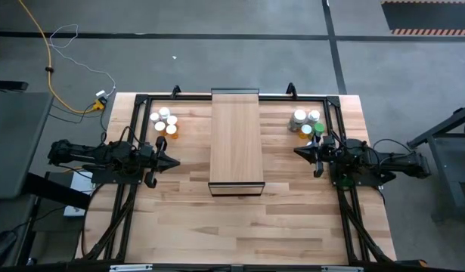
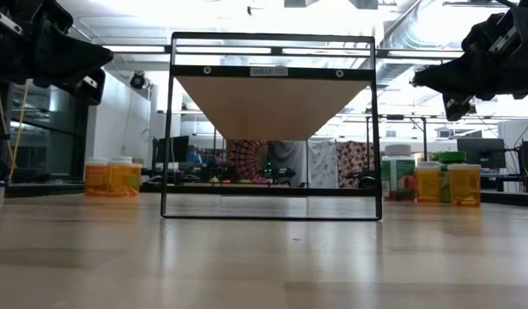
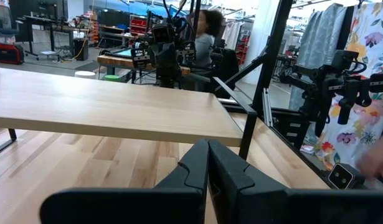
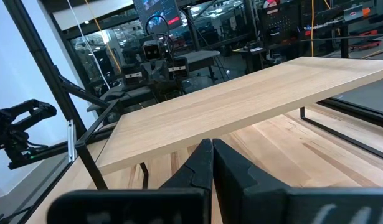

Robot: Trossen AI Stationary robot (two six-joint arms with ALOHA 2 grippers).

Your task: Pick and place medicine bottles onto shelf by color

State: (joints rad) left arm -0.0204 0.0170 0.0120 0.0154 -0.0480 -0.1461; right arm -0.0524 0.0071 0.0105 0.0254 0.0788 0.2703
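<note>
The shelf [image 1: 235,141] runs lengthwise down the middle of the counter [image 1: 240,227], away from the front edge. The medicine bottles stand upright in two clusters, one cluster [image 1: 164,122] left of the shelf, the other cluster [image 1: 307,122] right of it. The left hand [image 1: 170,161] and right hand [image 1: 301,151], both shut and empty, point at the shelf, each nearest its own cluster.
</note>
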